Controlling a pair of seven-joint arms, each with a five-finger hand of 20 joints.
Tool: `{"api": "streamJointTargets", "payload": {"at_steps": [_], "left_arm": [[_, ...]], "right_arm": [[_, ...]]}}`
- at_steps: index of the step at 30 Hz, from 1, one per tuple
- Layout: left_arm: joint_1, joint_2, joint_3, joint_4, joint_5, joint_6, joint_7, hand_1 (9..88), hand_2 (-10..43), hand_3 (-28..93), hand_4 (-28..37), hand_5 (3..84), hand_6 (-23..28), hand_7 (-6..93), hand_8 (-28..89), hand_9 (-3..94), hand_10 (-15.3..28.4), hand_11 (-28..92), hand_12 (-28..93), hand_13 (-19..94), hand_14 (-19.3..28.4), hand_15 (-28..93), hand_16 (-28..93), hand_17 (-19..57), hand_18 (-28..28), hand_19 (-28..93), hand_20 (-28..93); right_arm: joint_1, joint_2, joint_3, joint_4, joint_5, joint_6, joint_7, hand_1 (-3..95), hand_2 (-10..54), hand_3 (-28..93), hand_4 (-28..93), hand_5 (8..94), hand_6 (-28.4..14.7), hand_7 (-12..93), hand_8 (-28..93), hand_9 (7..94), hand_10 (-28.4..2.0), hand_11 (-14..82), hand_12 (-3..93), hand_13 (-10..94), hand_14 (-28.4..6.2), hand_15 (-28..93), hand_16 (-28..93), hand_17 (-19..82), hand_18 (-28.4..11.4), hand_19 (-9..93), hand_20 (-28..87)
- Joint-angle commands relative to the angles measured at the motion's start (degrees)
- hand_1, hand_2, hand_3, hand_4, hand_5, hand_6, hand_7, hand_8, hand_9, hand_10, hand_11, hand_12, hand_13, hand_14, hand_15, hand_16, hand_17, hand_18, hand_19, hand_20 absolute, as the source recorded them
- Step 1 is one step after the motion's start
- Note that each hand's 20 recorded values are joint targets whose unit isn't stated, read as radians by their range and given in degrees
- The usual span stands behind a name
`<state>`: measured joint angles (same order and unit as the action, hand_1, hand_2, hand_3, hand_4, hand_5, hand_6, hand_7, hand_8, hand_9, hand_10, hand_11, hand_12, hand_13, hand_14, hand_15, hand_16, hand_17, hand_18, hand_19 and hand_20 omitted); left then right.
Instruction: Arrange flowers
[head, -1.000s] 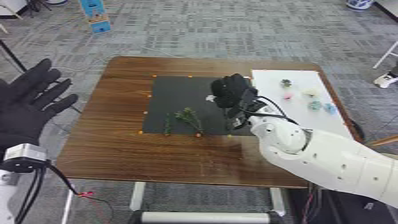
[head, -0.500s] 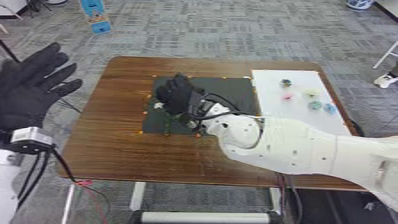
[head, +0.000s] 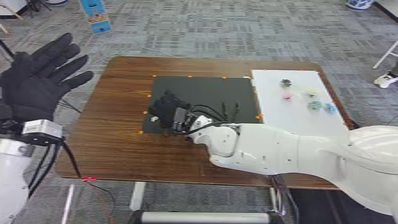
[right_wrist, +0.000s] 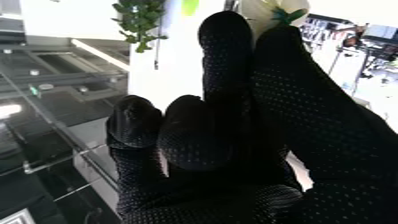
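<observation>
Across the brown tabletop (head: 111, 150) lie a black mat (head: 213, 90) and, to its right, a white sheet (head: 274, 112). Beyond the left edge, the left hand (head: 34, 87) is held open, its fingers spread. Over the mat's left part, the right hand (head: 166, 110) pinches a white flower (right_wrist: 258, 15) between fingers and thumb. Leafy greenery (right_wrist: 142, 22) shows near it in the right wrist view. Smaller, coloured flower heads (head: 314, 105) rest on the sheet. Probably the step is laying the flower into the arrangement: it should be lowered gently, without crushing petals or dragging leaves, then released slowly.
</observation>
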<state>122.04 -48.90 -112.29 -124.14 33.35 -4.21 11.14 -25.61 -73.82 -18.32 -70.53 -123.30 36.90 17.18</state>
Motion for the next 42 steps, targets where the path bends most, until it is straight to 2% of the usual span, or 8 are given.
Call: {"api": "streamJointTargets", "payload": {"at_steps": [1, 12, 24, 29, 32, 36, 41, 42], "left_arm": [[-1.2, 0.43, 0.83, 0.53, -0.03, -1.21, 0.23, 21.4, -7.7, 63, -28.3, 28.4, 3.1, 13.9, -8, 23.7, 11.2, 12, 16, 19, 14.5, 12, 5, -9.2, 25.3, 41, 1], [-2.7, 0.72, 1.85, 1.37, -0.22, -1.97, -0.41, 21.5, -7.5, 63, -28.3, 28.4, 3.1, 14.0, -8, 23.7, 11.1, 12, 16, 19, 14.4, 12, 5, -9.2, 25.3, 41, 1], [-2.3, 0.42, 1.68, 1.35, -0.52, -2.20, -0.58, 21.5, -7.3, 63, -28.3, 28.4, 3.1, 13.9, -8, 23.7, 11.1, 12, 16, 19, 14.4, 12, 5, -9.2, 25.4, 41, 1], [-1.1, -0.14, 0.75, 0.89, -0.55, -2.03, -0.82, 21.5, -7.2, 63, -28.3, 28.4, 3.1, 13.9, -8, 23.7, 11.1, 12, 16, 19, 14.4, 12, 5, -9.3, 25.4, 41, 1], [0.3, -0.77, -0.23, 0.36, -0.51, -1.81, -0.59, 21.4, -7.2, 63, -28.3, 28.5, 3.0, 13.9, -8, 23.8, 11.2, 12, 16, 19, 14.4, 12, 5, -9.2, 25.4, 41, 1], [2.1, -1.16, -1.59, -0.20, -0.60, -1.38, -0.48, 21.5, -7.0, 63, -28.3, 28.4, 3.0, 14.0, -8, 23.8, 11.1, 12, 16, 20, 14.5, 12, 5, -9.3, 25.4, 41, 1], [2.0, -1.19, -1.47, -0.12, -0.69, -1.30, -0.44, 21.5, -6.9, 63, -28.3, 28.4, 3.1, 14.0, -8, 23.8, 11.1, 12, 16, 20, 14.5, 12, 4, -9.3, 25.4, 41, 1], [1.7, -1.12, -1.29, 0.01, -0.70, -1.52, -0.74, 21.4, -6.8, 63, -28.3, 28.4, 3.0, 14.0, -8, 23.8, 11.1, 12, 16, 20, 14.4, 12, 4, -9.3, 25.4, 41, 1]], "right_arm": [[1.0, -3.3, -0.8, 2.1, -2.5, 2.9, 4.4, 51.3, -9.5, 79, -28, 70.6, 2.8, 49, -2, 82.9, -5.7, 21.9, 49.6, 73, -5.4, 83, 37, 38, -20.2, 93, 56], [-1.6, -3.0, 3.7, 0.7, -3.2, -2.6, 5.5, 46.8, -9.5, 75, -28, 66.8, 3.8, 43, -3, 80.5, -5.1, 15.2, 45.6, 71, -5.5, 83, 38, 37, -20.0, 93, 56], [-1.2, -2.8, 3.4, 0.2, -2.9, -4.1, 6.6, 42.6, -9.5, 75, -28, 63.3, 3.1, 40, -2, 73.4, -6.4, 24.3, 35.3, 68, -5.7, 83, 37, 35, -19.9, 91, 57], [-1.5, -1.7, 4.2, -1.0, -4.2, -5.9, 8.1, 42.6, -9.5, 76, -28, 62.1, 3.0, 40, -2, 72.5, -6.5, 23.5, 35.7, 68, -5.8, 83, 37, 35, -19.9, 90, 57], [-2.8, 1.5, 8.0, -5.2, -5.2, -12.2, 8.7, 40.8, -9.5, 79, -28, 60.1, 2.9, 37, -3, 69.9, -7.0, 24.3, 35.0, 67, -6.0, 83, 37, 34, -19.9, 90, 57], [-3.6, 4.7, 10.4, -7.3, -2.4, -9.0, 2.1, 38.4, -9.5, 84, -28, 56.5, 2.5, 33, -15, 64.4, -8.1, 30.1, 28.2, 64, -6.5, 83, 36, 32, -19.8, 89, 58], [-3.9, 6.2, 12.3, -10.4, 2.0, -10.8, -4.9, 43.9, -5.3, 85, -26, 49.6, 3.4, 27, -16, 64.6, -7.4, 25.0, 45.4, 66, -7.3, 84, 37, 33, -20.8, 90, 58], [-4.4, 6.6, 13.5, -11.4, 1.7, -14.0, -5.2, 43.2, -2.4, 87, -23, 45.5, 3.8, 22, -15, 68.1, -8.9, 34.0, 49.1, 69, -7.9, 85, 38, 35, -22.2, 92, 58]]}}
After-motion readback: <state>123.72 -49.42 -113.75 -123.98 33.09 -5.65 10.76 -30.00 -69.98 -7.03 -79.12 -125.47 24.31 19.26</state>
